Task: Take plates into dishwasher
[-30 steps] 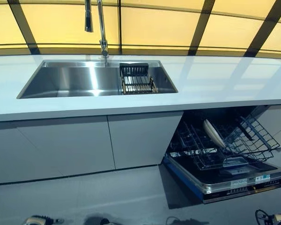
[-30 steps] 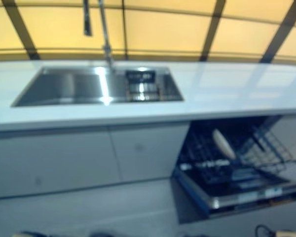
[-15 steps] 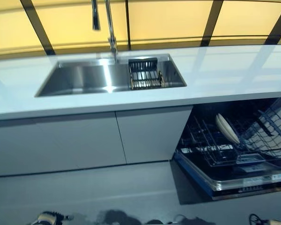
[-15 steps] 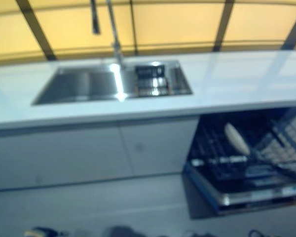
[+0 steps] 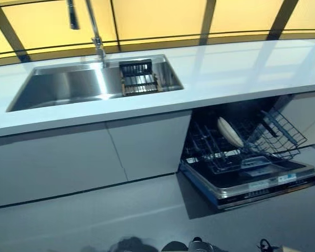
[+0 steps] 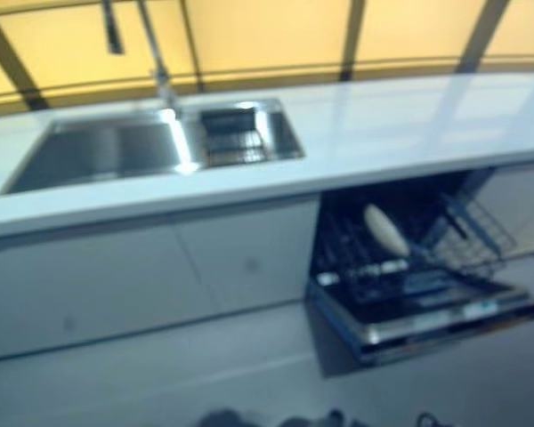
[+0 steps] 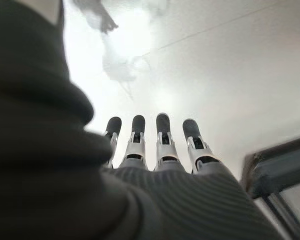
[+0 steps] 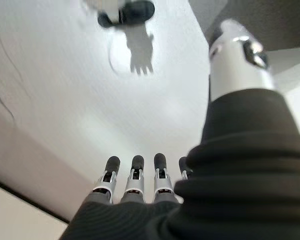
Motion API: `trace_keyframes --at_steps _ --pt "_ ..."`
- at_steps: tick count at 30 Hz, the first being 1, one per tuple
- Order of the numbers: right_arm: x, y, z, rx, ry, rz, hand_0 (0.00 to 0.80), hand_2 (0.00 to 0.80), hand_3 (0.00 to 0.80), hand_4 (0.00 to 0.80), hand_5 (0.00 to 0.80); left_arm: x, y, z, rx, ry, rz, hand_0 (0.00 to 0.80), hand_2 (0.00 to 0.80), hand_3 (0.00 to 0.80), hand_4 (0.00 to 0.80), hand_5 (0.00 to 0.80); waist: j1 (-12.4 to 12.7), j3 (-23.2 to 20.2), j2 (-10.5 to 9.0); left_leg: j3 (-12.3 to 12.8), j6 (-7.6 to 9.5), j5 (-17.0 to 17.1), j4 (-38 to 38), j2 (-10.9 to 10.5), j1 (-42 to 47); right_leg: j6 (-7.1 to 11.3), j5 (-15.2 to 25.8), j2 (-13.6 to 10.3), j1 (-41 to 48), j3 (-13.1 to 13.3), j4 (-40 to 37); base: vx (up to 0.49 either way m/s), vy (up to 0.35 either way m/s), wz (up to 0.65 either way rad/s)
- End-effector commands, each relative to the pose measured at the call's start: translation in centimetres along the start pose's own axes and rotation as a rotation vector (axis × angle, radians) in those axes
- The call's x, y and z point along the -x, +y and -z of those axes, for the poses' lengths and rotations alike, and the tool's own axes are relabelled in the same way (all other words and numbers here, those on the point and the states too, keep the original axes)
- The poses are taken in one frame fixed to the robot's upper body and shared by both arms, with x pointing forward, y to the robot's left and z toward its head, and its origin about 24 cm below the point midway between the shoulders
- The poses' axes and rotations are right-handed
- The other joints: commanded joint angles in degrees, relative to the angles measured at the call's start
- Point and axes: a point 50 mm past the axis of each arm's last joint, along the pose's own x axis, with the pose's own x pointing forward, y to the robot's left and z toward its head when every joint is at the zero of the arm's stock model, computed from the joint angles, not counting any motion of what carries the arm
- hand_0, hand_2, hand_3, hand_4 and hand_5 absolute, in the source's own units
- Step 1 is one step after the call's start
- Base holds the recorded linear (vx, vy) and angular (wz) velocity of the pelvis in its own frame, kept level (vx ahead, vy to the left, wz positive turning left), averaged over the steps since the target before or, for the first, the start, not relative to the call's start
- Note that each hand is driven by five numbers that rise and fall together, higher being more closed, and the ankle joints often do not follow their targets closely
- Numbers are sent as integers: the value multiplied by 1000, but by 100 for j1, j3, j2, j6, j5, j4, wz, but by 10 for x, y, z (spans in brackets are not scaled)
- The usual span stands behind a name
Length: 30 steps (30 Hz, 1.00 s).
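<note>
A single pale cream plate (image 5: 230, 132) stands on edge, leaning, among the dark wire tines of the lower rack (image 5: 236, 152) of the open dishwasher (image 5: 252, 181), at the right of the frame under the white tabletop (image 5: 241, 68). It looks oval from this angle, smooth and unpatterned. The dishwasher door (image 5: 262, 185) is folded down flat over the grey floor (image 5: 94, 215), and a second wire basket (image 5: 283, 134) tilts up at the rack's right end.

Compared with half a second ago, the whole picture has slid leftward and slightly up, so the camera has moved; the steel sink (image 5: 68, 86), its tap (image 5: 94, 31) and the small dark drainer (image 5: 137, 79) in the sink's right part now lie nearer the upper left, and the plate keeps its slot in the rack.

The head views show only the fingertips of the right hand, at the bottom edge. The wrist views show both hands: the left hand (image 7: 155, 145) has its fingers (image 7: 164, 131) straight and side by side, holding nothing, over pale floor, with a dark frame edge (image 7: 277, 167) at the lower right of that view. The right hand (image 8: 135, 182) likewise has straight, empty fingers (image 8: 133, 172) in a row above the floor, with a cabinet foot line at the lower left of its view.
</note>
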Motion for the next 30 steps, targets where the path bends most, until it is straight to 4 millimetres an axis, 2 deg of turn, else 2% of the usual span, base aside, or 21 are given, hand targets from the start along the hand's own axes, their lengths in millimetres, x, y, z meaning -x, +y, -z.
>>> trace_keyframes --at_steps 1,5,8,11,12,15,18,22,24,27,28,30 --pt "2 16 5 -127 52 -72 0 0 0 0 0 5 16 -18 58 -11 -62 0 0 0 0 0 3 102 -267 -133 515 -232 596 -219 -453 38 -1 -212 -158 44 211 -110 -100 -1" --pt "6 28 -5 -304 37 -174 0 0 0 0 0 8 2 -29 24 -41 -42 0 0 0 0 0 -41 239 -102 -151 442 -187 793 -126 -634 -23 -221 -290 -420 -69 715 -98 -4 8" --pt "13 41 -24 -504 -53 -295 0 0 0 0 0 7 -11 -26 46 -41 -20 0 0 0 0 0 -71 381 -1 -183 463 -388 1221 -157 -761 -124 -520 -352 -571 -21 1282 -19 42 1" --pt "25 60 -44 -705 -108 -424 0 0 0 0 0 10 -16 -35 142 -85 -42 0 0 0 0 0 -78 490 56 -183 521 -592 1710 -197 -1049 -225 -789 -423 -845 39 1875 -43 33 -1" --pt "27 62 -47 -730 -114 -441 0 0 0 0 0 10 -16 -36 159 -87 -41 0 0 0 0 0 -75 505 63 -189 523 -611 1766 -197 -1099 -237 -811 -432 -886 43 1934 -76 35 6" --pt "39 68 -73 -907 -156 -588 0 0 0 0 0 12 -20 -43 250 -100 -46 0 0 0 0 0 -39 616 154 -269 537 -763 2195 -207 -1377 -340 -1036 -497 -1115 96 2440 -47 59 12" --pt "65 78 -114 -1052 -239 -777 0 0 0 0 0 16 -23 -53 346 -117 -37 0 0 0 0 0 43 706 245 -328 586 -908 2589 -263 -1622 -436 -1232 -576 -1336 133 2930 -60 73 5" --pt "112 90 -168 -1089 -397 -956 0 0 0 0 0 19 -33 -56 364 -100 12 0 0 0 0 0 157 756 301 -468 607 -1042 2934 -322 -1825 -519 -1393 -673 -1465 114 3280 -9 32 15" --pt "127 93 -182 -1086 -437 -995 0 0 0 0 0 19 -36 -56 361 -93 21 0 0 0 0 0 202 755 317 -525 600 -1054 3000 -355 -1875 -536 -1418 -699 -1482 112 3339 7 28 12" --pt "168 92 -218 -1077 -539 -1138 0 0 0 0 0 18 -44 -52 360 -85 42 0 0 0 0 0 340 735 363 -619 591 -1068 3108 -394 -1941 -565 -1474 -769 -1493 58 3457 14 27 8" --pt "172 93 -221 -1073 -545 -1155 0 0 0 0 0 18 -44 -51 361 -86 43 0 0 0 0 0 350 733 367 -623 591 -1068 3115 -396 -1942 -568 -1477 -775 -1488 48 3463 7 7 14" --pt "197 94 -237 -1067 -611 -1252 0 0 0 0 0 17 -45 -49 358 -84 46 0 0 0 0 0 437 712 373 -653 585 -1063 3143 -401 -1945 -579 -1486 -797 -1447 -12 3482 11 -4 14"
